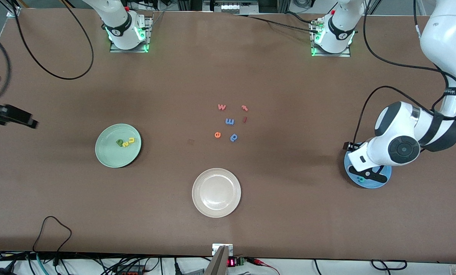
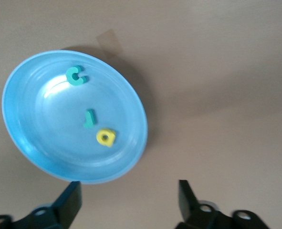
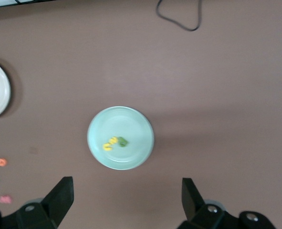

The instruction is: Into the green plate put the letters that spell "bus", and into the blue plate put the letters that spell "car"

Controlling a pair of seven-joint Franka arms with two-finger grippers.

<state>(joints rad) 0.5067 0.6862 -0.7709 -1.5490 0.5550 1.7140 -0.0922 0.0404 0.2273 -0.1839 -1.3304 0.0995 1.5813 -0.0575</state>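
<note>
Left gripper [image 2: 126, 202]: released, jaws wide apart and empty, hanging low over the blue plate [image 1: 380, 184] at the left arm's end of the worktop [image 1: 289, 214]. The pose suits a drop just made; nothing sits between the fingers.

Blue plate, contents: teal c [image 2: 76, 75], teal r [image 2: 89, 118] and yellow a [image 2: 106, 137], all loose on the plate floor below the left gripper, r and a close together, c apart near the rim. By these frames "car" appears complete.

Right gripper [image 3: 126, 202]: released, jaws spread, holding nothing, raised high with the green plate [image 1: 105, 156] lying below it; in the front view only a dark blurred part of it shows at the frame's edge. This arm is moving.

Green plate, contents: dark green b [image 1: 119, 142], yellow u [image 1: 131, 140] and yellow s [image 1: 125, 144], clustered and touching near the plate's middle. "Bus" appears complete too.

Other items: beige-white plate [image 1: 216, 193], bare, between the two arms. Leftover letters in a loose group mid-worktop, well apart from both grippers: pink-red w [image 1: 221, 107], two small pink-red pieces [image 1: 244, 108], blue m [image 1: 229, 121], orange e [image 1: 217, 134], blue p-shaped letter [image 1: 234, 137].

Obstructions: none evident; the left arm's own body hides much of the blue plate from the front camera.
</note>
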